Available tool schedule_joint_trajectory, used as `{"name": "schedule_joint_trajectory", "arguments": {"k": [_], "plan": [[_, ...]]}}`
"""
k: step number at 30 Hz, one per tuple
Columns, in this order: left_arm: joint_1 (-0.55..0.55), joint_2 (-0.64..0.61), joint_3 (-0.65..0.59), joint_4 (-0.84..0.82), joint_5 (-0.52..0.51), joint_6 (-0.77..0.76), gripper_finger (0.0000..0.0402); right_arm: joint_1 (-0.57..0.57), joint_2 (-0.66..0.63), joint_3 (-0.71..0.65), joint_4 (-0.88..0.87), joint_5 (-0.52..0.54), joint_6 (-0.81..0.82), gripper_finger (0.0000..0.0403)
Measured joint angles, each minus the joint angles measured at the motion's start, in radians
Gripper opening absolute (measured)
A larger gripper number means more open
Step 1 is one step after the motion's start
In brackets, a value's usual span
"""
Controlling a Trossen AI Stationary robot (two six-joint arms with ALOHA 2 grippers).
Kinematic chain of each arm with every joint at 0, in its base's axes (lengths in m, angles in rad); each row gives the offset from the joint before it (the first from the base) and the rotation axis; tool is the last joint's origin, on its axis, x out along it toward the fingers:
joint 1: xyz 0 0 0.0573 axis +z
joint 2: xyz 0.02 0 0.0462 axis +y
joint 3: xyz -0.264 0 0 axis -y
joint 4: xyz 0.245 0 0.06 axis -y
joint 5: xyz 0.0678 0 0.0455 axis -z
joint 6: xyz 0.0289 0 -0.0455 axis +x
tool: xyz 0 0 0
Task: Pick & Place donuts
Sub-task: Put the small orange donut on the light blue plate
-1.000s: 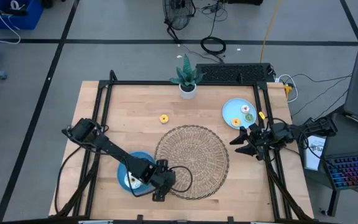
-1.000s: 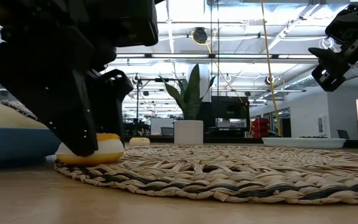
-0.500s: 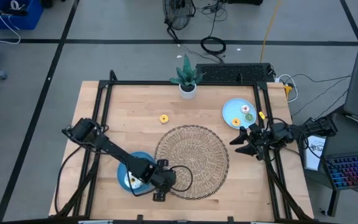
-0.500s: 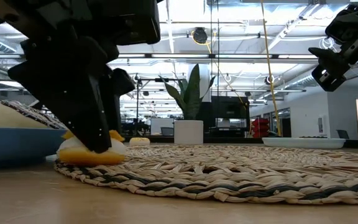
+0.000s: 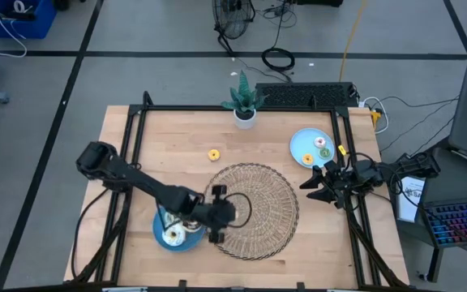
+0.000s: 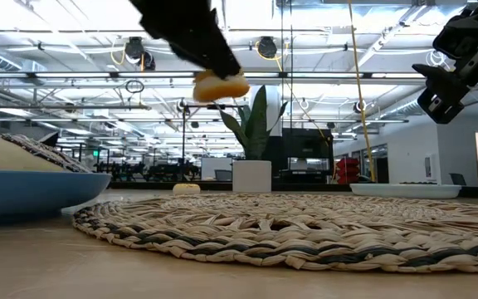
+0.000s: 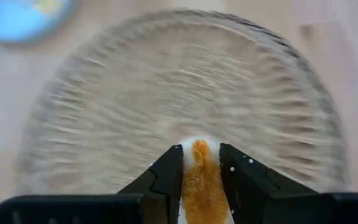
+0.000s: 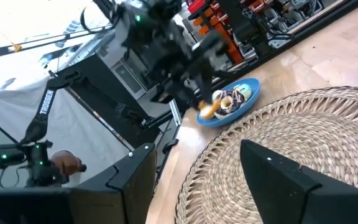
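My left gripper (image 5: pixel 216 235) hangs over the near-left rim of the woven mat (image 5: pixel 254 207), shut on a small orange-and-white donut (image 6: pixel 220 85). Beside it is a blue plate (image 5: pixel 159 229) holding a few donuts (image 5: pixel 172 236). A yellow donut (image 5: pixel 214 154) lies on the bare wood beyond the mat. A second blue plate (image 5: pixel 300 144) at the far right carries more donuts (image 5: pixel 323 144). My right gripper (image 5: pixel 319 185) waits open at the table's right edge, holding nothing. My left gripper pinches the donut (image 7: pixel 201 171) between its two fingers, which close across the ring's wall, so the ring hangs roughly flat. The fingers slant downward from the table's left side. The donut is lifted clear, well above the mat.
A potted plant (image 5: pixel 244 104) stands at the middle of the far edge. A black frame rail (image 5: pixel 136 146) runs around the tabletop. Bare wood shows between the mat and the far edge.
My left gripper has shut on the donut that lay on the mat's left rim next to the blue plate, then risen and tipped flatter. The donut has come off the mat and now hangs high above it. My right arm has kept still.
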Motion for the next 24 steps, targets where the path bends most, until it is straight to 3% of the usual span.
{"name": "schedule_joint_trajectory", "arguments": {"k": [4,9,16,24], "plan": [[0.038,-0.022,0.001,0.041,-0.084,0.074,0.0106,0.000,0.000,0.000,0.001,0.000,-0.004,0.0219],[0.086,-0.024,0.001,0.097,-0.086,0.093,0.0106,0.000,0.000,0.000,0.002,0.000,-0.023,0.0219],[0.124,-0.024,0.001,0.103,-0.085,0.092,0.0106,0.000,0.000,0.000,0.044,0.025,0.084,0.0219],[0.136,-0.024,0.001,0.104,-0.085,0.089,0.0106,0.000,0.000,0.000,0.039,0.080,-0.223,0.0219]]}}
